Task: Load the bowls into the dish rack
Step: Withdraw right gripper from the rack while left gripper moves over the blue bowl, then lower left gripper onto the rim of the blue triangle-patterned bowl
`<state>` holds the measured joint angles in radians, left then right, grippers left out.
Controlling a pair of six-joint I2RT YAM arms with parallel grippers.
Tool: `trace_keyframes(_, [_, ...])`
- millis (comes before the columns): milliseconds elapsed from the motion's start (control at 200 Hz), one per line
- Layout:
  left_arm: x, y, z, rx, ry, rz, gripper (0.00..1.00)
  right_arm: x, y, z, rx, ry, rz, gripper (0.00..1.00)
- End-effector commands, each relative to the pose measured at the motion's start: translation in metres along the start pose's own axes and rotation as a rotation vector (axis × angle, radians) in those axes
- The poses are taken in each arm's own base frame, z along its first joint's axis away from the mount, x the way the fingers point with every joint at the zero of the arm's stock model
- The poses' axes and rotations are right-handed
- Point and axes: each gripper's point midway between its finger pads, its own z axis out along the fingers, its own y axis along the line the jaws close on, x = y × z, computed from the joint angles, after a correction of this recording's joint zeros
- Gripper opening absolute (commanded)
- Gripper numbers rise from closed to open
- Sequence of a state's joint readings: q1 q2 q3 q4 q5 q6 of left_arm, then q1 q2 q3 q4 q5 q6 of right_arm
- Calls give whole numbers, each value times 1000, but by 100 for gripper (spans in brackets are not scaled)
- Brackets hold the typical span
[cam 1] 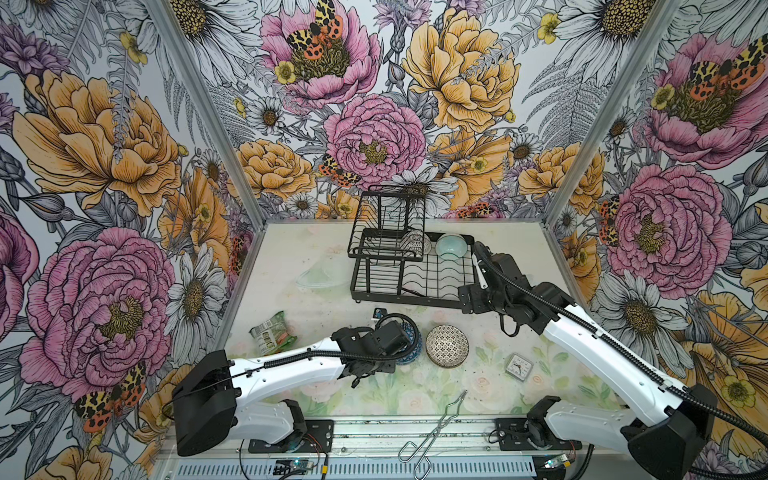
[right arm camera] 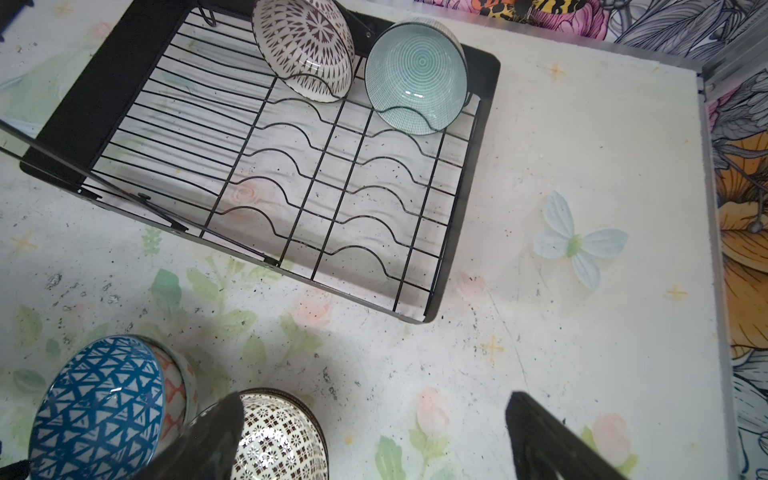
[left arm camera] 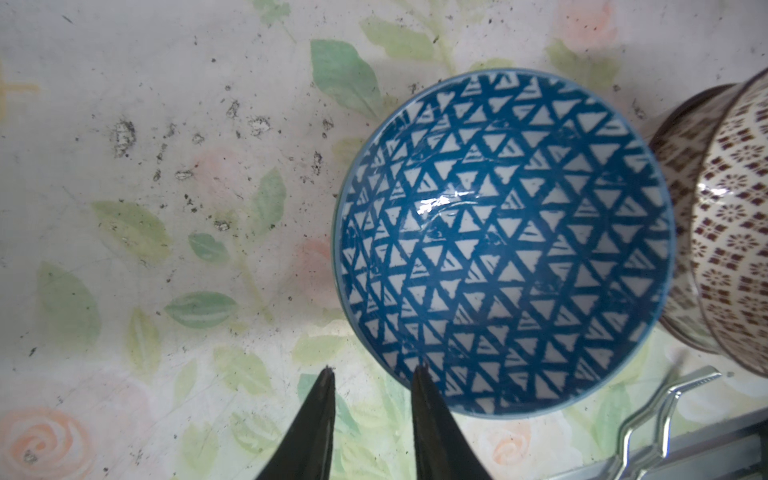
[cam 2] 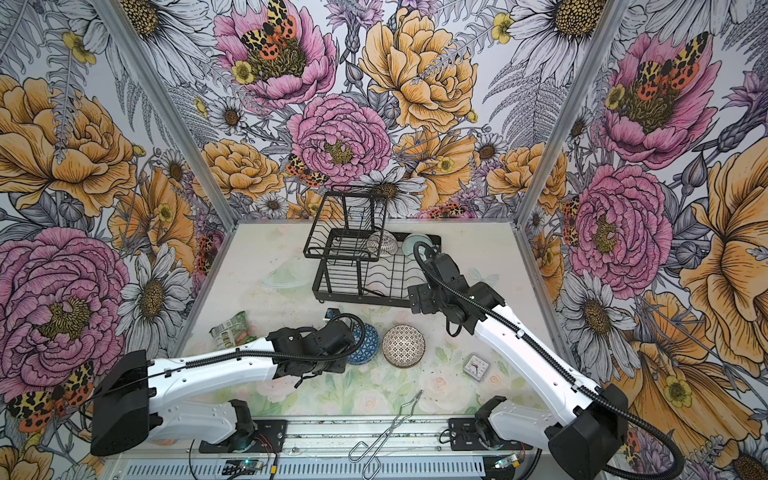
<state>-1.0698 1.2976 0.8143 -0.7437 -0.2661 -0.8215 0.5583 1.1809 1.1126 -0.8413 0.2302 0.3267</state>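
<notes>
**Left gripper** (left arm camera: 374, 372): at the lower edge of the left wrist view, its fingertips (left arm camera: 430, 415) stand a narrow gap apart. They straddle the lower-left rim of the blue bowl (left arm camera: 503, 245), one tip over the inside and one outside. Contact with the rim cannot be confirmed. The bowl sits upright in a stack on the table (left arm camera: 124, 124), low of centre in both top views and partly covered by the left wrist.

**Dotted bowl** (cam 1: 447, 345): upright, just right of the blue bowl. Whether the two rims touch cannot be told. In the right wrist view, an orange-lattice bowl (right arm camera: 178, 386) shows beneath the blue bowl at lower left.

**Right gripper** (right arm camera: 374, 395): jaws wide apart, holding nothing. In both top views it sits at the right edge of the dish rack (cam 1: 374, 274).

**Dish rack:** upper centre of the table.
- A white patterned bowl (right arm camera: 303, 45) and a mint bowl (right arm camera: 415, 75) stand on edge side by side in its rearmost wire row, at the top of the right wrist view.
- The wire rows below them are bare.
- A bare strip of table separates the rack's front edge from the loose bowls.

Tongs (cam 1: 432, 432) lie at the table's lower edge. A clock (cam 1: 518, 365) lies right of the dotted bowl.
</notes>
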Motion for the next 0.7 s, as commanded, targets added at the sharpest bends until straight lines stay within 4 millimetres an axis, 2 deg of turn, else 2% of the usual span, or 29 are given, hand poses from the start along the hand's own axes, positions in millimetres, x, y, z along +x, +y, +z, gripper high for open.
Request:
trace_keyframes(0, [-15,-7,0,21,-48,-37,30,2,-3,-4,-7,-10,2,99])
trace_keyframes(240, [-16,-10,8,20,-34,-35,25,5,-4,0,-6,3,-3,99])
trace_keyframes(330, [-17,-11,10,16,-31,-35,18,6,-4,0,-6,5,-5,100])
trace_keyframes(691, [-20,-15,7,29,-32,-39,11,8,-6,1,-6,10,-2,100])
